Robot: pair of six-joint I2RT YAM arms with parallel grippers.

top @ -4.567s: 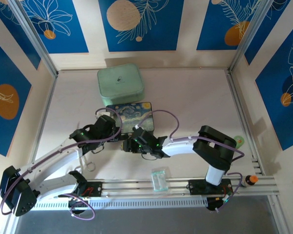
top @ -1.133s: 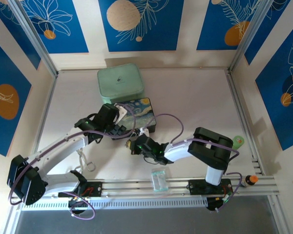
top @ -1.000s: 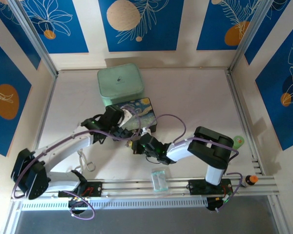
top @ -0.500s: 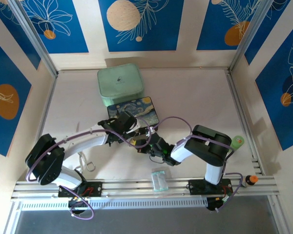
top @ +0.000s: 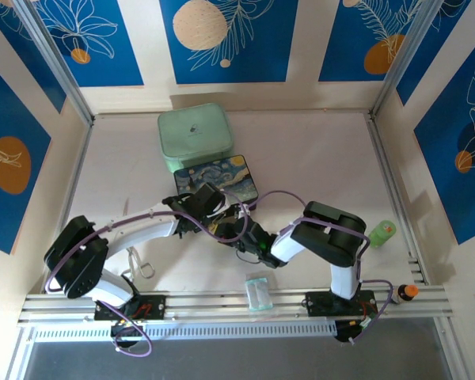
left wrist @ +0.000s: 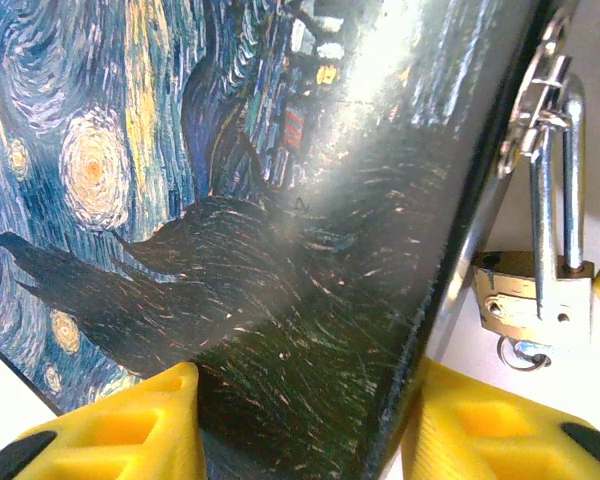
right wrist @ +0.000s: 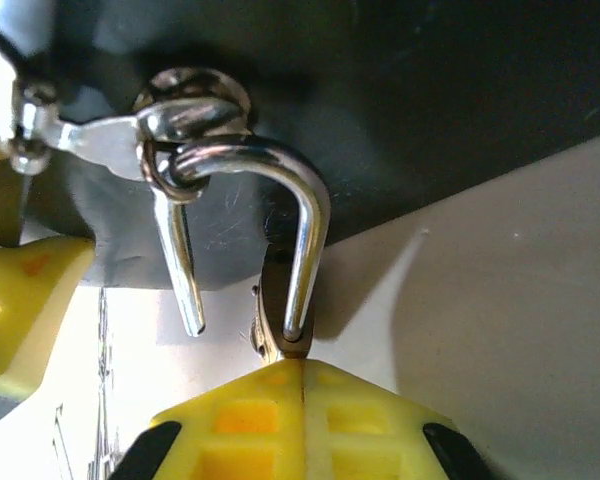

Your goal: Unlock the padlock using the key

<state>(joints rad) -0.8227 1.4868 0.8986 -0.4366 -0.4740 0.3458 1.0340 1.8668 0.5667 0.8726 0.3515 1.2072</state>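
Brass-gold in the body, the small padlock (left wrist: 533,300) with its silver U-shaped shackle (right wrist: 305,225) hangs from a silver hasp ring (right wrist: 185,105) on the side wall of the dark blue starry-night painted box (left wrist: 230,250). Its body lies low, next to the pale table (right wrist: 500,300). Its long axis runs from that ring outward, away from the box wall, so the keyhole end points away from the ring and toward my right arm's fingers.

A tiny silvery loop (left wrist: 523,352) sits at that far end of the body. I take it for the bow of the thin metal key, seated in the lock, though it is too small to be sure. In the right wrist view one shackle leg enters the body while the other seems to end in open air. The lock may be sprung already, but I cannot confirm it.

My right gripper (right wrist: 300,385) is the nearer one. Its yellow fingers are pressed together right at the end of the body, which vanishes behind their tips. Whether they pinch the body or the key I cannot tell.

My left gripper (left wrist: 300,410) grips the box. One yellow finger (left wrist: 120,420) is on the painted side and the other is on the wall side, just beside the padlock.

I judge the coming move to be the right arm's: a twist about the lock's long axis, or a pull along it away from the ring, while the left arm steadies the box.
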